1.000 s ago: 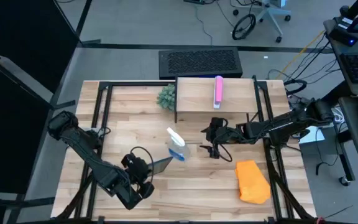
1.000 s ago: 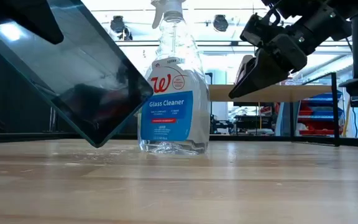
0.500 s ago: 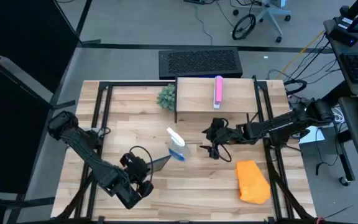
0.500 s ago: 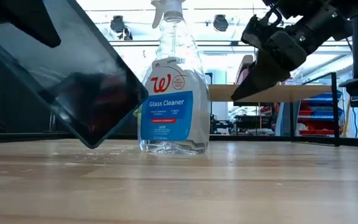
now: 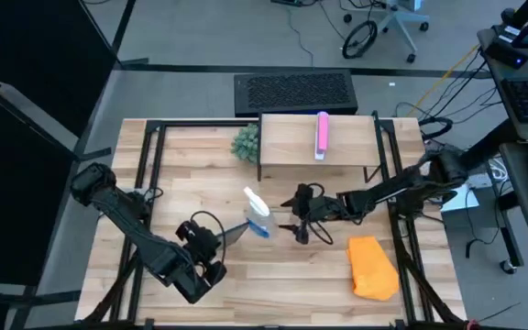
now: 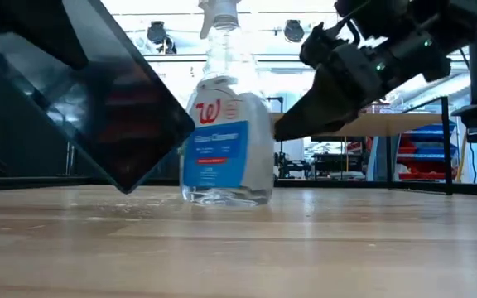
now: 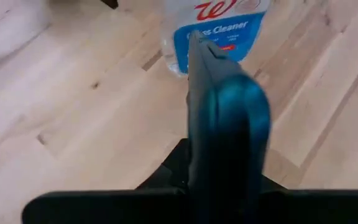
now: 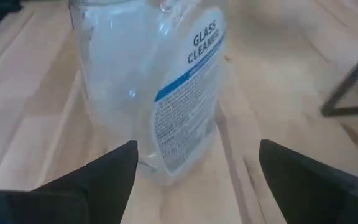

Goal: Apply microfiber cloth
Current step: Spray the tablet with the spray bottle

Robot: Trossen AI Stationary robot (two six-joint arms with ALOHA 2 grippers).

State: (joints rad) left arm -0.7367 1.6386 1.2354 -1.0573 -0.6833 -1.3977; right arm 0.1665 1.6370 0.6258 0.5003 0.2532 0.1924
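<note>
Orange microfiber cloth [image 5: 373,267] untouched; right gripper [image 8: 194,165] spread near spray bottle [image 8: 151,81]; left gripper [image 5: 211,259] apparently pinching tablet [image 6: 89,91].

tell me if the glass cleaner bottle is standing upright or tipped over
Upright. In the low view the spray bottle stands on its base on the table, nozzle at the top. The open right gripper faces it.

One orange cloth [image 5: 372,267], one spray bottle [image 5: 258,214], one tablet [image 5: 234,235], one pink bar [image 5: 322,135].
</note>
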